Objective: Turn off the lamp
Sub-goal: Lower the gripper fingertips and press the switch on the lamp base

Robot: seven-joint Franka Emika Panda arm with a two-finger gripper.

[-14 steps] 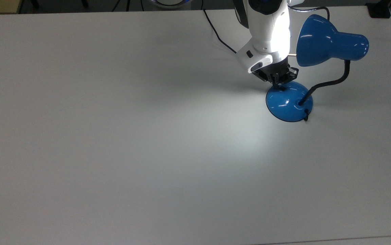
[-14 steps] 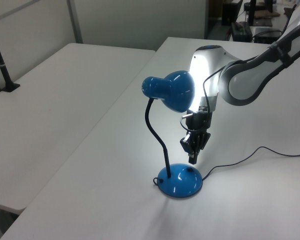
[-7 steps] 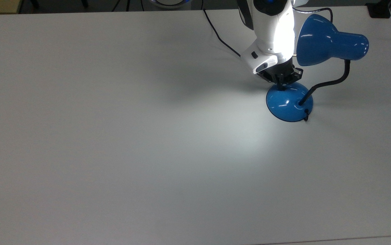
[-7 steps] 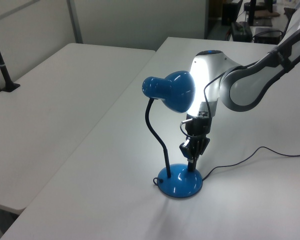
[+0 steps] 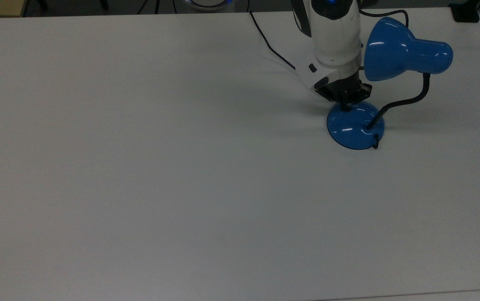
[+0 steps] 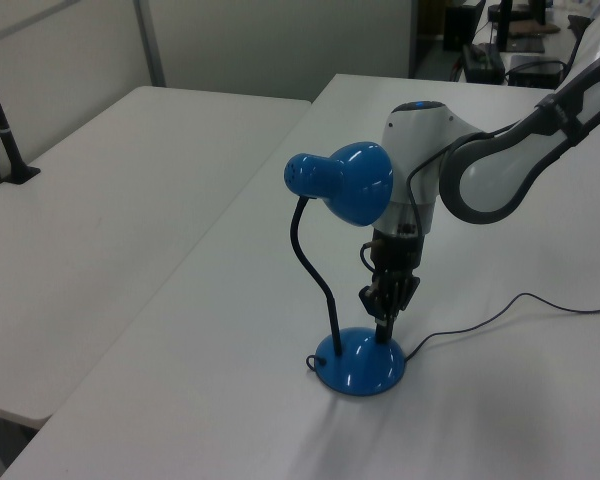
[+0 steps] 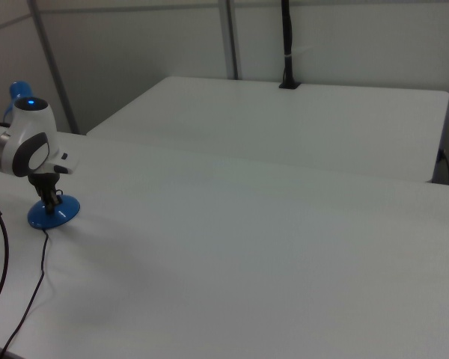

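The lamp's glossy blue shade (image 5: 403,51) hangs unlit over the table on a black bendy neck (image 5: 407,100) that rises from a round domed blue base (image 5: 355,127). In the left view the shade (image 6: 345,180) sits just left of my arm and the base (image 6: 360,362) lies below it. My gripper (image 5: 343,105) points straight down with its tips together, pressing on the upper edge of the base where the switch is. The left view shows the gripper (image 6: 384,332) touching the dome's top. In the right view my gripper (image 7: 51,200) stands on the base (image 7: 53,212).
A black cord (image 5: 271,48) runs from the lamp across the white table (image 5: 139,167) toward the back edge; it trails past the base (image 6: 480,320) in the left view. A second white table (image 6: 100,190) stands alongside. A black post (image 7: 286,45) rises at the far table.
The lamp's light has gone out: the bright patch on the table and the glare on my arm are gone. My gripper came down onto the base a second ago and has stayed there since.
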